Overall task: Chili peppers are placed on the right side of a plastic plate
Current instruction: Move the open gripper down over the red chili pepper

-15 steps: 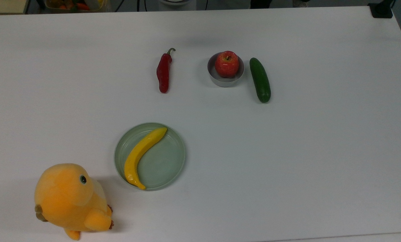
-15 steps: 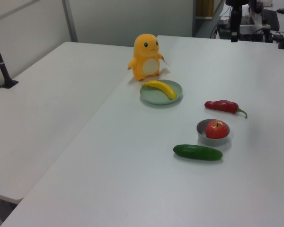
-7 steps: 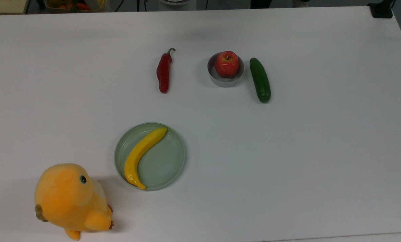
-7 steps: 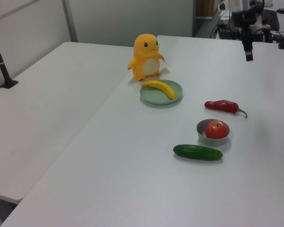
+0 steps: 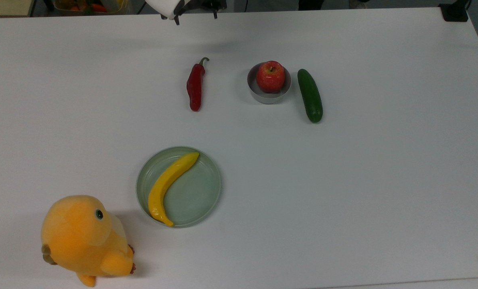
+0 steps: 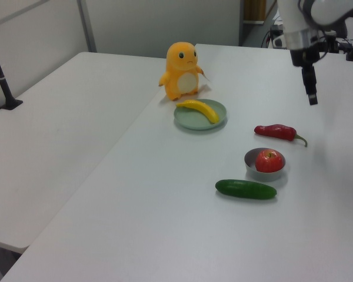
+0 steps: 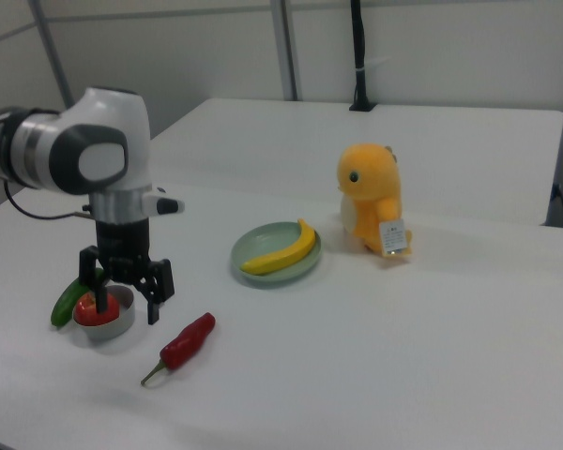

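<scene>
The glossy dark-red chili [image 5: 195, 85] lies on the white table with its green stem toward the top view's top, also seen as the chili [image 6: 276, 131] and the chili [image 7: 189, 341]. The pale green plate [image 5: 199, 192] sits apart from it, nearer the top view's bottom, and holds a yellow banana [image 5: 169, 186]; plate [image 6: 188, 122], plate [image 7: 296, 270]. My gripper [image 5: 195, 18] hangs open and empty above the table beyond the chili's stem end; gripper [image 7: 118, 307], gripper [image 6: 311, 94].
A grey bowl [image 5: 269, 97] holds a red apple [image 5: 270, 76], and a dark green cucumber [image 5: 310, 95] lies beside it at the top view's right. An orange plush toy [image 5: 82, 237] stands at the top view's bottom left, near the plate.
My arm has come in at the top view's top edge. In the left view it has moved down and rightward, closer to the chili. Nothing on the table has moved.
</scene>
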Available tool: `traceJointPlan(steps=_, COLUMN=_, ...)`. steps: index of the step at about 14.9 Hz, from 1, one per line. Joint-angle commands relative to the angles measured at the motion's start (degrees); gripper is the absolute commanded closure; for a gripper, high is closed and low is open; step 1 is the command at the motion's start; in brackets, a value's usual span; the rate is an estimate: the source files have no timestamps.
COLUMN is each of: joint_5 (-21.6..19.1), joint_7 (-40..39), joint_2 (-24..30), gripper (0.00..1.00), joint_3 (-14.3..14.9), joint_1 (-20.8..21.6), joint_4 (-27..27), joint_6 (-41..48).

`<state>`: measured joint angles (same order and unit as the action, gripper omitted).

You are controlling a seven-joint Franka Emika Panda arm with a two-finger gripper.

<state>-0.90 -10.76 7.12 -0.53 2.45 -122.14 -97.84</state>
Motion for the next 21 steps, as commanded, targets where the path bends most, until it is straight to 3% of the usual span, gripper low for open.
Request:
traceJointPlan(steps=1, joint_5=1.6, joint_7=-1.2, joint_2=2.2, gripper=0.00, joint_3=0.0, joint_1=-0.3, joint_4=-8.2, joint_6=-11.3)
traceJointPlan(steps=6, joint_5=1.8, joint_7=-1.2, joint_2=1.5, gripper=0.00, joint_3=0.0, joint_1=-1.3, joint_4=-15.7, joint_6=-30.2)
traceJointPlan(steps=10, joint_5=1.8, joint_7=-1.0, joint_2=-1.6, gripper=0.00, joint_3=0.0, joint_1=-1.7, joint_4=-16.4, joint_6=-38.0)
traceJointPlan(steps=18, joint_5=1.8, joint_7=-0.4, joint_2=-7.9, gripper=0.01, joint_3=0.0, joint_1=-1.5, joint_4=-16.1, joint_6=-44.6)
traceJointPlan(steps=21, joint_5=1.8, joint_7=-0.4, joint_2=-8.0, gripper=0.13, joint_3=0.0, joint_1=-1.5, joint_4=-16.1, joint_6=-44.6)
